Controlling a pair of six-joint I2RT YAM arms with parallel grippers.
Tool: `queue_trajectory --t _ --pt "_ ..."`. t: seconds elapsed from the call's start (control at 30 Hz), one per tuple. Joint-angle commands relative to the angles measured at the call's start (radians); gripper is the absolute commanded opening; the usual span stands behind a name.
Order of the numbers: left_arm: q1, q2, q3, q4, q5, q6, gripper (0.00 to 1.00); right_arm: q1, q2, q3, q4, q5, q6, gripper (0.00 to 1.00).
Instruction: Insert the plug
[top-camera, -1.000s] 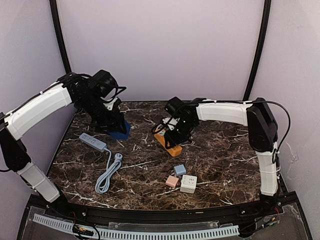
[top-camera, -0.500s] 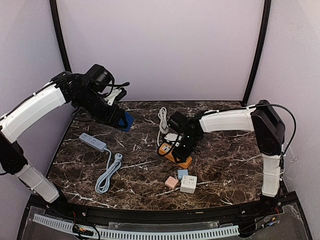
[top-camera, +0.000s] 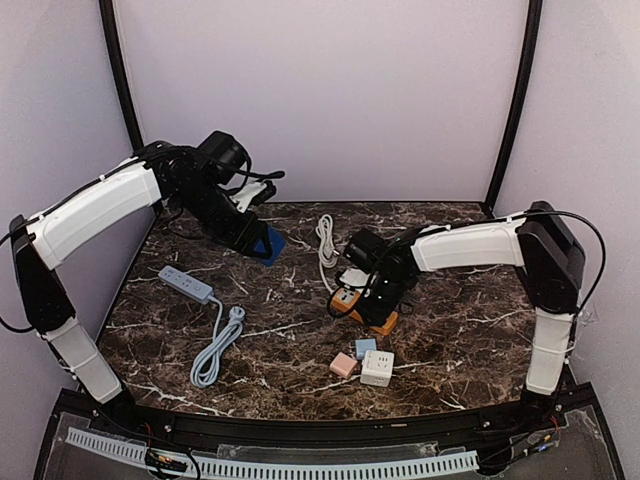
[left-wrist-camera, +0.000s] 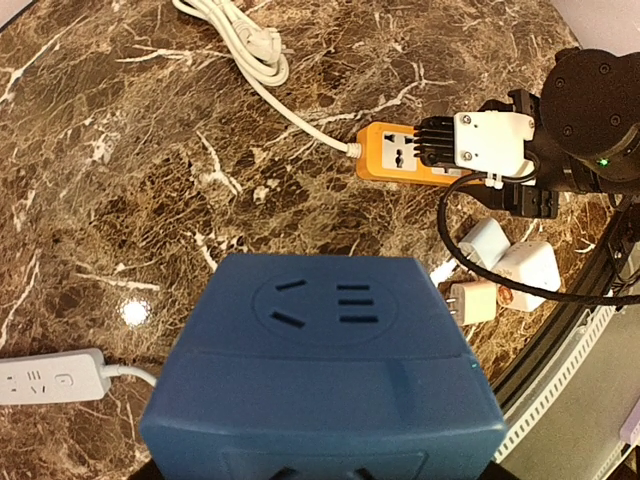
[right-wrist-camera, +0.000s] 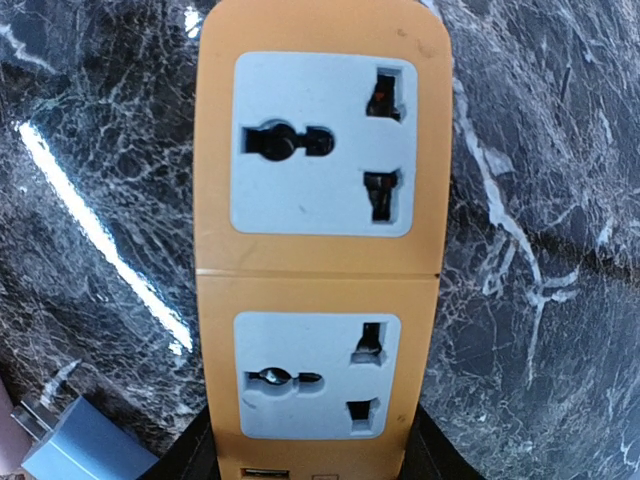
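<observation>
The left gripper (top-camera: 258, 236) is grasping a blue socket (left-wrist-camera: 320, 380) at the back left of the counter (top-camera: 450, 330), its slotted face turned toward the middle. The right gripper (top-camera: 372, 298) is clenched on one end of an orange strip (right-wrist-camera: 318, 250), whose two outlets are facing up. The plug (left-wrist-camera: 262, 45) is lying loose at the back centre on its coiled white cord (top-camera: 324, 240), which is running to the strip's far end. It is sitting between the two grippers, held by neither. Three small adapters (top-camera: 362, 360) are lying near the front, just beside the strip.

Compared with a second ago, the right gripper is carrying the strip nearer the front and further right, close to the adapters. That is uncovering the cord behind it. The blue socket is now sitting a little further right.
</observation>
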Motion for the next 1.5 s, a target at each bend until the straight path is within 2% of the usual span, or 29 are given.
queue_trajectory --t 0.0,0.2,0.3,0.43,0.5,0.67,0.77,0.97,1.17,1.3,1.47 --pt "0.004 0.011 0.037 0.029 0.056 0.05 0.01 -0.005 -0.076 -0.032 0.062 0.035 0.028 0.43" --pt "0.005 0.055 0.08 -0.003 0.063 0.074 0.01 -0.005 -0.159 -0.053 0.087 -0.016 0.067 0.63" --pt "0.004 0.077 0.106 -0.025 0.073 0.089 0.01 -0.005 -0.187 -0.068 0.079 -0.018 0.076 0.82" --pt "0.005 0.126 0.145 -0.049 0.117 0.105 0.01 -0.005 -0.239 -0.097 0.066 -0.021 0.114 0.86" --pt "0.005 0.145 0.166 -0.058 0.168 0.115 0.01 -0.007 -0.273 -0.105 0.061 -0.002 0.151 0.98" --pt "0.005 0.179 0.222 -0.035 0.389 0.159 0.01 -0.035 -0.38 -0.108 0.058 0.018 0.278 0.99" --pt "0.004 0.22 0.249 -0.039 0.431 0.168 0.01 -0.074 -0.439 -0.123 0.059 -0.002 0.35 0.99" --pt "0.004 0.288 0.278 -0.044 0.379 0.157 0.01 -0.141 -0.496 -0.124 -0.038 -0.013 0.45 0.99" --pt "-0.012 0.359 0.322 -0.024 0.285 0.107 0.01 -0.152 -0.564 -0.154 -0.108 -0.014 0.524 0.99" --pt "-0.052 0.432 0.384 -0.047 0.231 0.097 0.01 -0.152 -0.611 -0.176 -0.142 0.004 0.544 0.99" --pt "-0.081 0.513 0.449 -0.044 0.237 0.083 0.01 -0.153 -0.637 -0.195 -0.191 0.035 0.54 0.99"
